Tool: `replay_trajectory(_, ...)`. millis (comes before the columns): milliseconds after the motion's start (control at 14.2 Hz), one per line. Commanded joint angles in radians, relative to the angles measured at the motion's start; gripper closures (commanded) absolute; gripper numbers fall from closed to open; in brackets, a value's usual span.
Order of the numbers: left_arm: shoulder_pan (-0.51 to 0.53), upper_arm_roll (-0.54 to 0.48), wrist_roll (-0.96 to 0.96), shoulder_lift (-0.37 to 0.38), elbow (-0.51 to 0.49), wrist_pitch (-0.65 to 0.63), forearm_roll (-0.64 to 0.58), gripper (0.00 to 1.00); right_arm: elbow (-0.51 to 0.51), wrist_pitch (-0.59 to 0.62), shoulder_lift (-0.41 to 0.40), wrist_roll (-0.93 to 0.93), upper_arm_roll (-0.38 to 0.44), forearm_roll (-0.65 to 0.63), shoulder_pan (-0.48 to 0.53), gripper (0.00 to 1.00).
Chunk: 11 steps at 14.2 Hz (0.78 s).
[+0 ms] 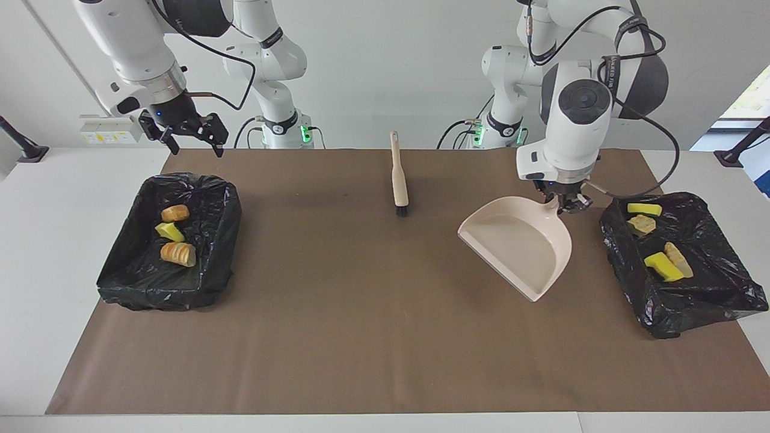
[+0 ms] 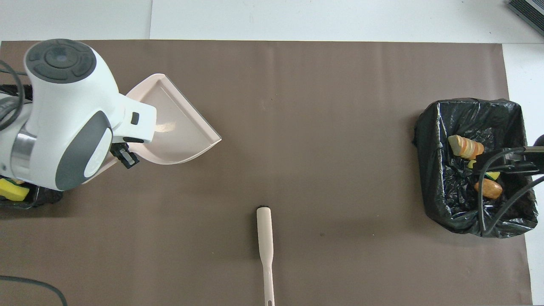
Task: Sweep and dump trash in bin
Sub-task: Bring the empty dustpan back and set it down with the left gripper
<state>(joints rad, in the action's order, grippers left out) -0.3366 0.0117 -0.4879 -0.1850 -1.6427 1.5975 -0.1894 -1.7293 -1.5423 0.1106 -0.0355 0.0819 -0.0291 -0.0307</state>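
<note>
My left gripper (image 1: 564, 203) is shut on the handle of the beige dustpan (image 1: 517, 246), which hangs tilted and empty low over the mat, between the brush (image 1: 399, 180) and the black-lined bin (image 1: 710, 300) at the left arm's end. Several trash chunks (image 1: 663, 267) lie in that bin. A second black-lined bin (image 1: 138, 282) at the right arm's end holds three trash chunks (image 1: 178, 253). My right gripper (image 1: 194, 147) hangs open and empty over that bin. From overhead, the left arm covers its gripper and part of the dustpan (image 2: 178, 127).
The beige brush (image 2: 265, 242) lies on the brown mat (image 1: 361, 313) at mid-table, near the robots, bristles pointing away from them. White tabletop (image 1: 36, 270) borders the mat. A cable (image 2: 488, 204) from the right arm hangs over its bin.
</note>
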Motion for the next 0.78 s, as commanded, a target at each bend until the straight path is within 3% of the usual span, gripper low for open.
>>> replay_trajectory(0,-0.1,-0.021,0.3,-0.088,0.053,-0.007,0.076,1.0,0.01,0.015,0.003,0.02,0.019,-0.003,0.008,0.0)
replay_trajectory(424,-0.22,-0.018,0.684,-0.364,0.387,-0.057,0.123,1.0,0.007,0.03,0.006,0.014,0.058,-0.005,0.008,0.0)
replay_trajectory(706,-0.3,-0.024,0.793,-0.546,0.536,-0.053,0.137,1.0,0.007,-0.05,0.0,0.008,0.039,-0.002,-0.006,0.0)
